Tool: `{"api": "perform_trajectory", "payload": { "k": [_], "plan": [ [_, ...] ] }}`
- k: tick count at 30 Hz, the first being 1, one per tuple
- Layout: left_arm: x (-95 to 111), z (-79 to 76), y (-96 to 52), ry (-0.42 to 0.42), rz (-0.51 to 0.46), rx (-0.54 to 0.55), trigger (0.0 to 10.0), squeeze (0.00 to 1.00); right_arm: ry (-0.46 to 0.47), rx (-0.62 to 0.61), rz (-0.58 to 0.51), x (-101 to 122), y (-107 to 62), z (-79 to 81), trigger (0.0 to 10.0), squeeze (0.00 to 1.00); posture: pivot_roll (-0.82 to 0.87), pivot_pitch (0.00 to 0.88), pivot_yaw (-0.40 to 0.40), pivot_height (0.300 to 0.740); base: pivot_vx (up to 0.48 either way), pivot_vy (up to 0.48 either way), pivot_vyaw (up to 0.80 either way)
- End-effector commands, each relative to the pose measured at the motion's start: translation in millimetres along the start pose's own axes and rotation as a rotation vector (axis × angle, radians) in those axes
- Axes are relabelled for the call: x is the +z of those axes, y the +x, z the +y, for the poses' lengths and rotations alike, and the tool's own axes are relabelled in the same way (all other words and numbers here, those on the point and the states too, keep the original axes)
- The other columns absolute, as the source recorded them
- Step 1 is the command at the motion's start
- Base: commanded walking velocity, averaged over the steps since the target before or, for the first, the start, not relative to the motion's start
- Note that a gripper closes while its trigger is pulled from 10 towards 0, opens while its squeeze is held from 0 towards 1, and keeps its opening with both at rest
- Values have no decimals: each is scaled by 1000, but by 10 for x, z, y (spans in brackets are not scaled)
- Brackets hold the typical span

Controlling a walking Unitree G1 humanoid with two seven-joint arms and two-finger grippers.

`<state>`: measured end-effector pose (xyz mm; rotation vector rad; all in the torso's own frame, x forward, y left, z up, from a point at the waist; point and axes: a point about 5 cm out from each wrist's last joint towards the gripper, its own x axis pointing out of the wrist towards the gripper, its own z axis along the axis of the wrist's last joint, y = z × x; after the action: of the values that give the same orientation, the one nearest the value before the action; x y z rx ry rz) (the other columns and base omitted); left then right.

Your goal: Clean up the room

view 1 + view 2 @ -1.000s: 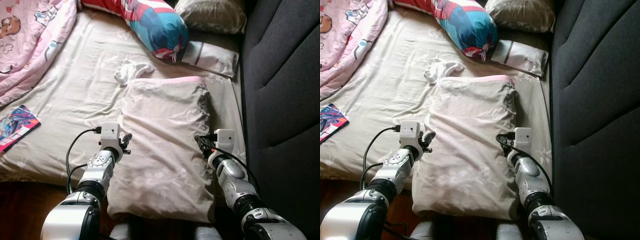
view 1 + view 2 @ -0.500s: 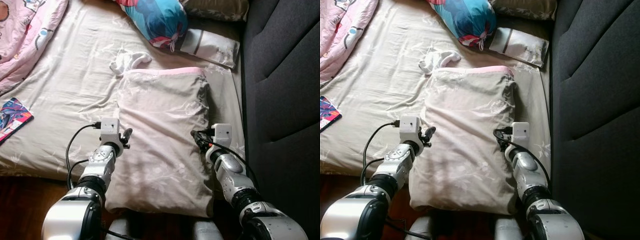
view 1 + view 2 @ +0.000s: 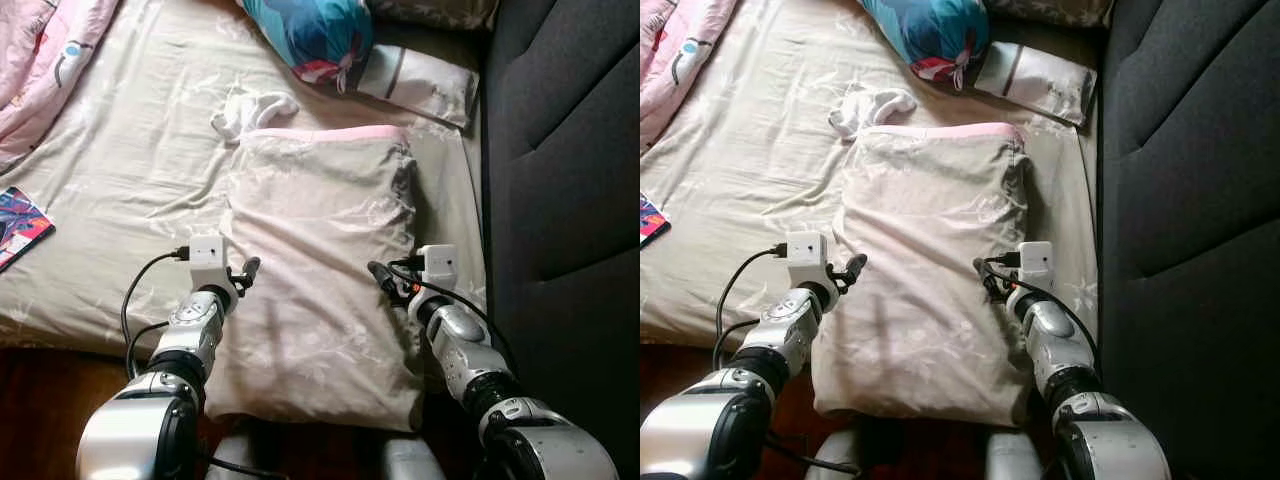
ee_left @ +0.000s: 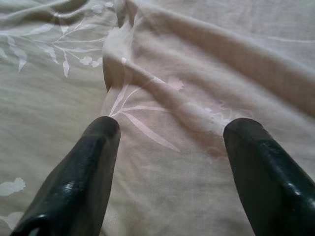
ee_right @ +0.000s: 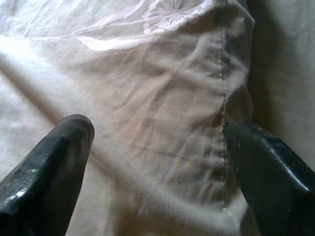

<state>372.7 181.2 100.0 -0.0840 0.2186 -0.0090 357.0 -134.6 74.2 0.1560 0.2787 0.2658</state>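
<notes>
A large beige pillow (image 3: 320, 250) with a pink far edge lies on the bed, its near end hanging over the mattress edge. My left gripper (image 3: 245, 272) is open at the pillow's left edge, and in the left wrist view (image 4: 170, 132) the pillow cloth lies between its spread fingers. My right gripper (image 3: 382, 278) is open at the pillow's right edge, and in the right wrist view (image 5: 157, 132) it straddles the pillow's seam. Neither holds anything.
A white crumpled cloth (image 3: 250, 108) lies just beyond the pillow. Further back are a blue and red bolster (image 3: 310, 30) and a small white pillow (image 3: 420, 80). A colourful book (image 3: 18, 225) and a pink blanket (image 3: 40, 60) lie left. A dark upholstered wall (image 3: 570, 180) bounds the right.
The camera has shifted, so everything on the bed sits higher in the picture. My right gripper's fingertips reach a little further onto the pillow. Both grippers stay open.
</notes>
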Motion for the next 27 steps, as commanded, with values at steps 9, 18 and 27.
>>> {"api": "perform_trajectory", "payload": {
  "k": [9,18,27],
  "plan": [
    [-307,160,-106,15,124,22,10000,1000,47,36,176,-485,-153,6,10000,35,-67,509,-38,740,0,0,0],
    [-402,163,-143,-7,143,21,10000,0,65,16,164,-520,-180,-19,10000,0,-68,519,-34,740,0,0,0],
    [-237,60,-151,16,-65,-26,10000,0,52,-56,-118,-151,-133,-48,10000,0,-69,485,-29,740,0,0,0]
  ]
}}
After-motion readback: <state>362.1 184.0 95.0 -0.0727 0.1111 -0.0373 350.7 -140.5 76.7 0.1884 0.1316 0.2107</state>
